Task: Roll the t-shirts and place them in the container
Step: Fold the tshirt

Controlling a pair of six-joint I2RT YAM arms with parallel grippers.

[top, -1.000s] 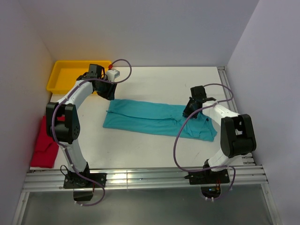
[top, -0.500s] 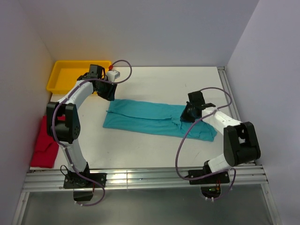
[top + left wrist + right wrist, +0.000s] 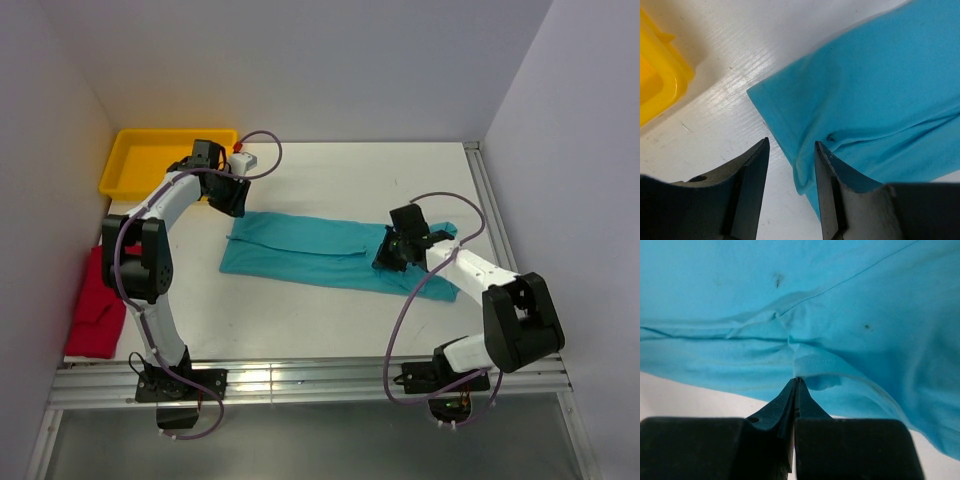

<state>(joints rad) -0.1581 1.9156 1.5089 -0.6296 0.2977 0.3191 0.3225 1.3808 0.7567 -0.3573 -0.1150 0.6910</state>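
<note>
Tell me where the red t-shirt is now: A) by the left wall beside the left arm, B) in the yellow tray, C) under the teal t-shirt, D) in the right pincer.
A: the red t-shirt lies crumpled by the left wall, next to the left arm, outside the yellow tray.

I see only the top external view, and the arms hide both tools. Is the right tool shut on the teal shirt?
Observer: Yes. The right wrist view shows the right tool shut, its tips apparently pinching a raised hem fold of the teal t-shirt.
Operator: And the left tool?
Observer: The left tool is open, with the shirt's edge near a corner lying below its jaws.
Operator: Anything on the fabric there?
Observer: A small dark mark beside a crease.
</note>
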